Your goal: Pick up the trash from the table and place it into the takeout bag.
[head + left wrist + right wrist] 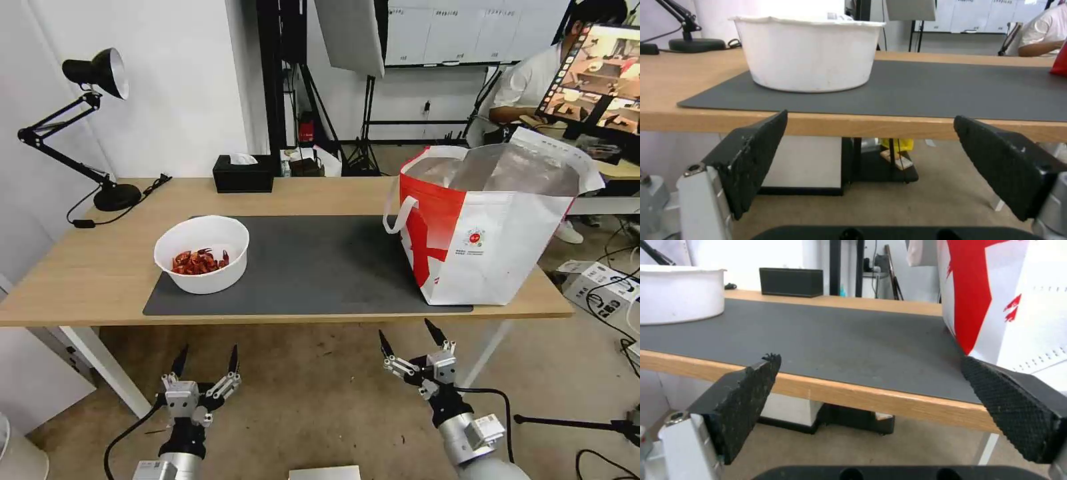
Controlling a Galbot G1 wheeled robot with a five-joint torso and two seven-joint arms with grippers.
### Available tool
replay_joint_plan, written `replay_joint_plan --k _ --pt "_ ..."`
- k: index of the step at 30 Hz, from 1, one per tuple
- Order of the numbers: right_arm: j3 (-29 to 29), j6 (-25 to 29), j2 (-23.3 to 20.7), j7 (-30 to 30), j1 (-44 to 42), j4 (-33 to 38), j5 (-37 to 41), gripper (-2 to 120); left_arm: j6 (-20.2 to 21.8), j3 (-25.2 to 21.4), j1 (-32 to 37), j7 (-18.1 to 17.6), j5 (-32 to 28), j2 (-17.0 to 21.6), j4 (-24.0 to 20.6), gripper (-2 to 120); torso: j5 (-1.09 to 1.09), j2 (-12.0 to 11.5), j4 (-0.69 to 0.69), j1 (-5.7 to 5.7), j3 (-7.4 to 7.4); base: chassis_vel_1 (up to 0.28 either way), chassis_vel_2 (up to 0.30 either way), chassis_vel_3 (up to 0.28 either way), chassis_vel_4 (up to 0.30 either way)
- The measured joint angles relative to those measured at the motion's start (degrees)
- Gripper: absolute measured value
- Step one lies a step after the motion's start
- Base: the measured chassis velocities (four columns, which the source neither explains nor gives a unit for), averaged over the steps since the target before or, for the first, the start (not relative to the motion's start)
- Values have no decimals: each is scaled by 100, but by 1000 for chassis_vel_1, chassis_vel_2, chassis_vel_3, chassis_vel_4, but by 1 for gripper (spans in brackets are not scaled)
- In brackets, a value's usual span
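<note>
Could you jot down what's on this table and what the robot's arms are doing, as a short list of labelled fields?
table: light wood, dark grey mat on top
trash: white bowl of red shells, on the mat's left part
takeout bag: upright at the table's right end, mouth open
left end effector: open, empty, below the table's front edge
right end effector: open, empty, below the front edge
also there: black tissue box, desk lamp

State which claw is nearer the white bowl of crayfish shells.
Left. The left claw hangs open below the table edge, in front of the bowl; the right claw hangs open toward the takeout bag.
</note>
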Motion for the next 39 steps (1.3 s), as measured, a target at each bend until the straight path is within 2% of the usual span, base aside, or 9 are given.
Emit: replay_joint_plan --k 8,13,18,22,27,29,32,37,39 --pt "-3 1 0 -6 3 0 2 100 55 -41 -111 2 -98 87 -11 100 -1 0 1 0 0 0 0 0 0" --pt "-5 2 0 -9 4 0 6 100 424 -333 -442 -29 -548 488 -334 100 0 0 0 0 0 0 0 0 0" --pt "-6 2 -1 -13 5 0 11 100 918 -646 -1043 -244 -1450 1288 -487 100 -2 -1 0 0 1 0 0 0 0" --pt "-6 1 -1 -13 4 0 12 100 1035 -782 -1203 -342 -1804 1665 -471 100 0 -1 -1 0 0 0 0 0 0" --pt "-4 1 -2 -13 5 1 15 100 1321 -872 -1673 -529 -2572 2634 -221 100 -3 -1 0 0 1 0 0 0 0" --pt "-5 1 -2 -14 5 2 15 100 1362 -862 -1729 -543 -2659 2715 -202 100 -3 -1 0 0 1 0 0 0 0" --pt "-4 0 -1 -13 5 3 17 100 1953 -627 -2538 -740 -3676 3506 31 100 0 -1 -1 0 1 0 0 0 0" --pt "-5 -1 -1 -13 5 4 18 100 2567 -403 -3242 -914 -4439 3897 249 100 0 -1 -1 1 1 0 0 0 0" --pt "-5 -2 -2 -14 5 4 19 100 3050 -255 -3658 -996 -4904 4122 445 100 -1 -1 -1 1 1 0 0 0 0"
